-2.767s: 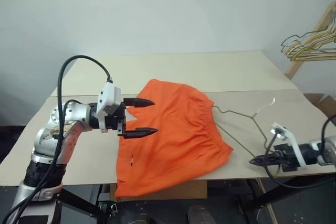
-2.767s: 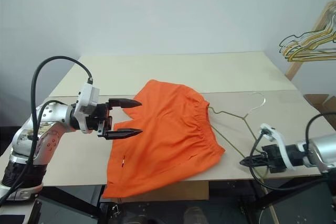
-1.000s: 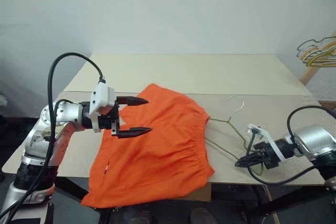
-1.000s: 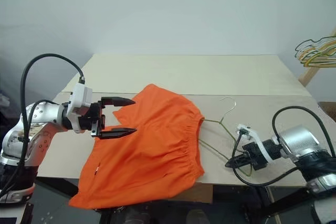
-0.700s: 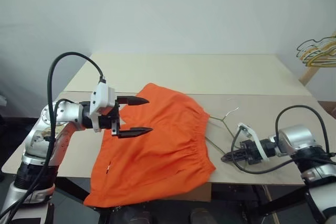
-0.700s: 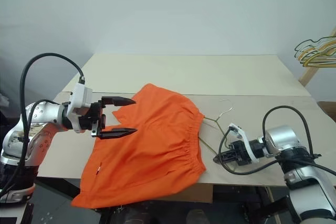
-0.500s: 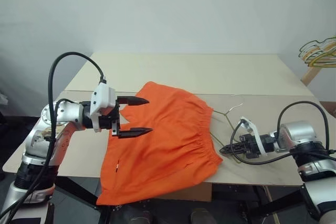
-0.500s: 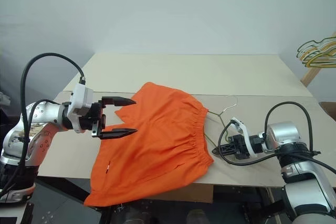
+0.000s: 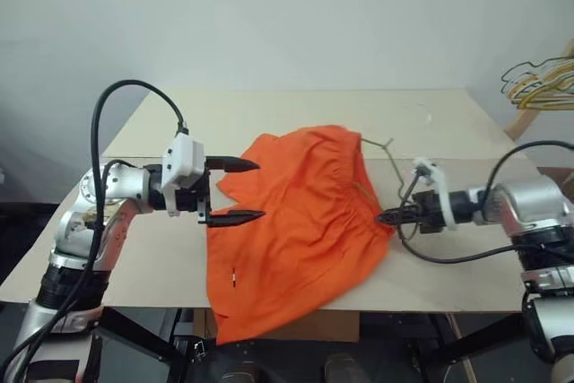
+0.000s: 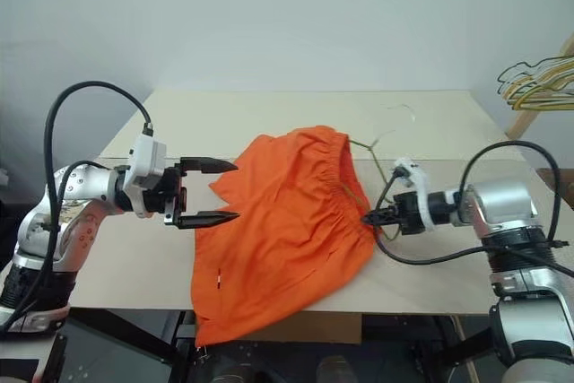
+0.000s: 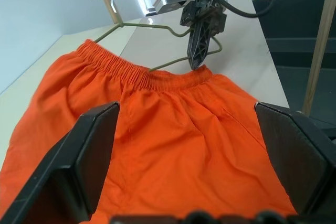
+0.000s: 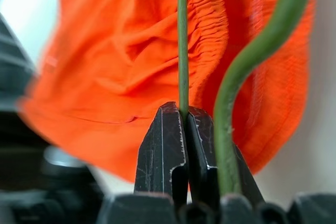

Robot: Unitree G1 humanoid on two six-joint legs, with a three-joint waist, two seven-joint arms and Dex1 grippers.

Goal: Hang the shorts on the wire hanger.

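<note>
Orange shorts on a table between two grippers

The shorts [image 10: 287, 221] drape over the front edge of the table [image 10: 430, 123]. The right gripper [image 10: 369, 218], clamped tight, touches their waistband beside the wire hanger [image 10: 369, 145]. The left gripper [image 10: 222, 192] hovers spread wide at their other side. Yellow hangers [image 10: 536, 82] hang far right.

A beige table [image 9: 296, 118] is seen before a pale wall [image 9: 287, 15]. A bunch of yellow and dark hangers [image 9: 538, 78] is hung at three o'clock.
</note>
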